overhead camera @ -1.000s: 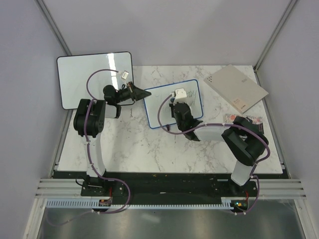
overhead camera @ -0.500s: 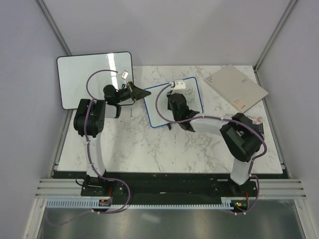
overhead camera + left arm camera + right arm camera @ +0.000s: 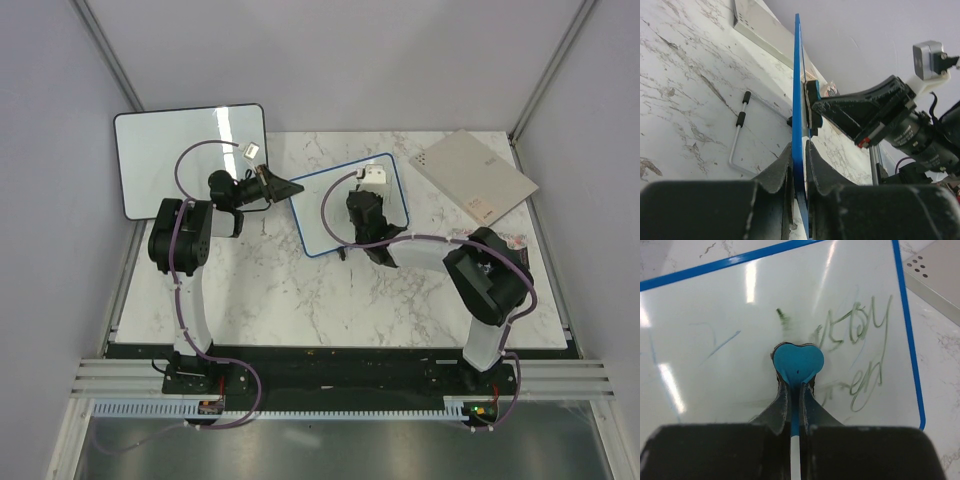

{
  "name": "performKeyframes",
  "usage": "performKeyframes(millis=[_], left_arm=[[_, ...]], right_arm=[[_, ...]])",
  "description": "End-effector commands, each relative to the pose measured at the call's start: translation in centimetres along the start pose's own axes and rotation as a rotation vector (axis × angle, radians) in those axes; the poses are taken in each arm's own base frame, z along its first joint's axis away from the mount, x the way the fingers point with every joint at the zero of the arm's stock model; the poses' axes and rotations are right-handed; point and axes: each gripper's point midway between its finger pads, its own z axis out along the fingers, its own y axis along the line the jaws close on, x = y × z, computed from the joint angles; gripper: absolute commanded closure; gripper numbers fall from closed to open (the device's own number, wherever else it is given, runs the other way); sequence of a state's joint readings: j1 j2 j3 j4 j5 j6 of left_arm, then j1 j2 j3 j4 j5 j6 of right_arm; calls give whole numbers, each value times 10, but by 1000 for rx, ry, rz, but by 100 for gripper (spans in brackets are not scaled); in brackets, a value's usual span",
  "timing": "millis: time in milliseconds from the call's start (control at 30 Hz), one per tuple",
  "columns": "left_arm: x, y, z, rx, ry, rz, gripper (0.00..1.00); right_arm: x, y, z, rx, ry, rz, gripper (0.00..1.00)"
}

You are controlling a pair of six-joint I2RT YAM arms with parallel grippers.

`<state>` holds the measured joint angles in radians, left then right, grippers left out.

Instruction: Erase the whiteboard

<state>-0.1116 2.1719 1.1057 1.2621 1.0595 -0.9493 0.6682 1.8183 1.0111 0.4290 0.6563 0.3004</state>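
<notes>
Marble surface [image 3: 300, 300], centre of the top view: whiteboard [image 3: 325, 215], with the left pincer [image 3: 799, 152] clamped on its blue edge. Right pincer [image 3: 796, 392] clamped on eraser [image 3: 798, 362], which is pressed mid-board. Left half looks nearly clean; green writing [image 3: 860, 335] at right is left to clear, so roughly half done.

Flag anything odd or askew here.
The whiteboard sits skewed, its left edge clamped by the left gripper. The green writing is partly smeared around the eraser held by the right gripper. The larger black-framed board overhangs the table at its back-left corner.

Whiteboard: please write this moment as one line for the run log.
left gripper: shut on whiteboard frame | right gripper: shut on eraser, pad on board | green writing: not yet erased
</notes>
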Motion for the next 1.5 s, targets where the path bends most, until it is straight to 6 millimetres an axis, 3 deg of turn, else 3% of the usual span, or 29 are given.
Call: performKeyframes(millis=[0, 100, 167, 333, 500, 533, 767, 867, 1000, 1100, 1267, 1467], left_arm=[[2, -42, 9, 194, 58, 265, 98], [3, -42, 9, 194, 60, 262, 98], [2, -42, 9, 194, 60, 262, 98], [1, -42, 10, 194, 57, 254, 98], [1, -43, 10, 204, 59, 252, 98], [2, -42, 10, 204, 62, 251, 98], [4, -41, 9, 204, 65, 245, 98], [4, -41, 10, 205, 65, 241, 98], [3, -42, 10, 207, 64, 238, 98], [3, -41, 10, 206, 65, 234, 98], [4, -40, 11, 208, 67, 226, 98], [8, -40, 13, 215, 77, 221, 98]], right_arm=[[131, 39, -38, -177, 318, -275, 100], [140, 59, -45, -222, 340, -304, 100], [144, 61, -48, -227, 351, -306, 100], [154, 47, -48, -184, 363, -337, 100], [152, 0, -36, -19, 348, -262, 100], [148, -17, -28, 20, 348, -223, 100], [109, -89, -14, 134, 267, -26, 100], [98, -98, -9, 165, 251, 33, 100], [104, -76, -5, 71, 284, 33, 100], [123, -47, -11, -16, 322, -23, 100], [149, 10, -36, -194, 373, -108, 100], [158, 51, -58, -301, 410, -234, 100]])
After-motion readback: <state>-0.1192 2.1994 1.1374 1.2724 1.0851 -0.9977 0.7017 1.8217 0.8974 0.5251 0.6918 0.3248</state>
